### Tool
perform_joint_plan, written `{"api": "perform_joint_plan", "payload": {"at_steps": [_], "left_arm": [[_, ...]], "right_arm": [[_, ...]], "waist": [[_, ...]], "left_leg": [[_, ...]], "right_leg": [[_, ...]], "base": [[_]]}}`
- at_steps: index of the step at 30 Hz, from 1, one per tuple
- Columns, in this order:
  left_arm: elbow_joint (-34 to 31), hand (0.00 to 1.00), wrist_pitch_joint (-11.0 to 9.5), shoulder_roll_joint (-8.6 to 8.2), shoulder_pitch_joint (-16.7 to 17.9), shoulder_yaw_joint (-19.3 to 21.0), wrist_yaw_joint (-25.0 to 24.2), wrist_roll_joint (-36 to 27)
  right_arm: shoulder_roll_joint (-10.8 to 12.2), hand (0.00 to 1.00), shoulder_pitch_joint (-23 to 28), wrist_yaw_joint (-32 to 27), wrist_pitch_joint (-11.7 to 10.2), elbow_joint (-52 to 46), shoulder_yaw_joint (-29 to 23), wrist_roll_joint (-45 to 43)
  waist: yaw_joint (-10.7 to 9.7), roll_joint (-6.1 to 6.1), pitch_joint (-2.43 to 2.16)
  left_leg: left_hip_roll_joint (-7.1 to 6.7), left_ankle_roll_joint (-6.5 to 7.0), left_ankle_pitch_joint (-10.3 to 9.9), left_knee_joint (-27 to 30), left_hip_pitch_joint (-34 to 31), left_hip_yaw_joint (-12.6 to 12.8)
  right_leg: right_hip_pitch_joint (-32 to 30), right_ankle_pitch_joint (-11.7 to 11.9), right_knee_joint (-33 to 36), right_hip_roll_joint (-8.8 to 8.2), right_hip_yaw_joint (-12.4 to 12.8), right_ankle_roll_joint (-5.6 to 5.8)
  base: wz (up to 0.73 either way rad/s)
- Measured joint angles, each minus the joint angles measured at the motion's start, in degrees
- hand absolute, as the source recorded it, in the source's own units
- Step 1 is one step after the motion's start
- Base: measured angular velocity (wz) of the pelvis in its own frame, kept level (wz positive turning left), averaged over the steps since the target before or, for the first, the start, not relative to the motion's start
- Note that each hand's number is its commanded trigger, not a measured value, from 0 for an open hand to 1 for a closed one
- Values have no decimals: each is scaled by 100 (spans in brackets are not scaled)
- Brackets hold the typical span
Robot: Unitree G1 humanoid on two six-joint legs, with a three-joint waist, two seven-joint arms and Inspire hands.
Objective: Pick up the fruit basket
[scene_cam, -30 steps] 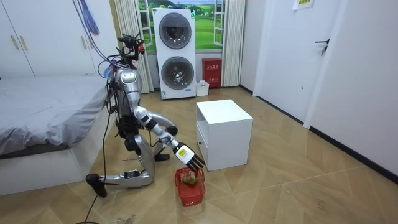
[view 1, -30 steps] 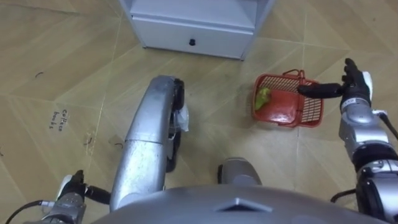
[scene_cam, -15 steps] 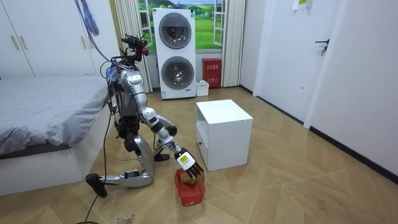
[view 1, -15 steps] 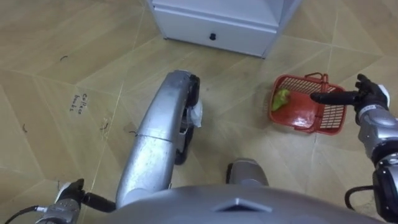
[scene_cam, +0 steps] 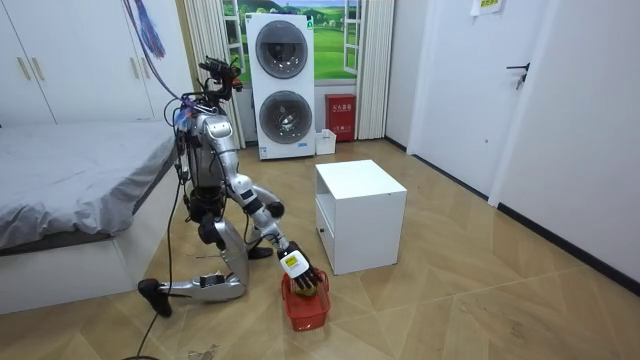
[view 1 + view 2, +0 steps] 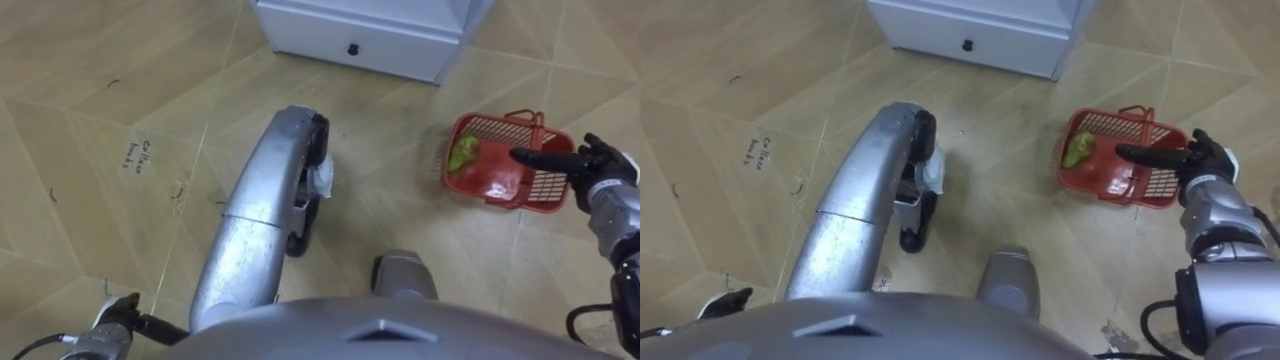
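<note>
One red basket [image 6: 497, 127] is sitting on the wooden floor [image 6: 120, 90], ahead of the robot and to its right, near the front corner of the white cabinet [image 6: 360, 35]. Its handle [image 6: 527, 116] is standing up across the basket, from the far rim to the near one. A green fruit [image 6: 461, 155] is lying inside, against the basket's left wall.

The right hand [image 6: 592, 168] is reaching in from the right edge of the eye views and hanging over the basket's right half. Its thumb is stretching out straight, pointing left across the open top, with the fingers apart from it, pointing ahead; they are curling round nothing. The thumb is stopping short of the fruit and lying close to the handle. Whether it is touching the rim I cannot tell.

The left hand [image 6: 112, 320] is showing low at the left corner, well away from the basket, and I cannot tell how its fingers are standing.

The room view is showing the robot kneeling on one knee between the bed [image 5: 70, 180] and the cabinet, its right arm sloping down to the basket just before its knee.
</note>
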Motion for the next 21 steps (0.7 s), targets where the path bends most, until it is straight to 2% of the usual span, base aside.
{"api": "perform_joint_plan", "payload": {"at_steps": [3,7,14,18,21], "left_arm": [[-175,0,-1,-2,146,-126,-4,-149],[-176,0,0,0,237,-239,-24,-149],[-180,0,-1,2,238,-443,-25,-149],[-185,0,1,3,238,-507,-128,-149],[-197,0,0,4,225,-528,-181,-149]], "right_arm": [[-18,0,-92,79,64,244,0,349],[-50,0,-102,280,102,352,35,522],[-208,0,-160,400,137,462,453,514],[-210,0,-183,458,139,612,632,486],[-211,0,-201,515,139,606,681,468]], "waist": [[-8,55,3],[14,61,4],[86,54,7],[116,73,21],[130,96,13]], "left_leg": [[-3,51,25,-2,-5,52],[-9,77,39,-1,-10,67],[6,111,80,-57,-84,154],[26,106,83,-67,-119,189],[40,99,89,-71,-143,200]], "right_leg": [[-10,-6,11,-78,12,4],[-12,-7,26,-93,15,5],[-143,-24,59,-190,70,40],[-223,-25,83,-182,120,40],[-270,-25,111,-179,152,40]], "base": [[0],[0],[0],[-1],[-2]]}}
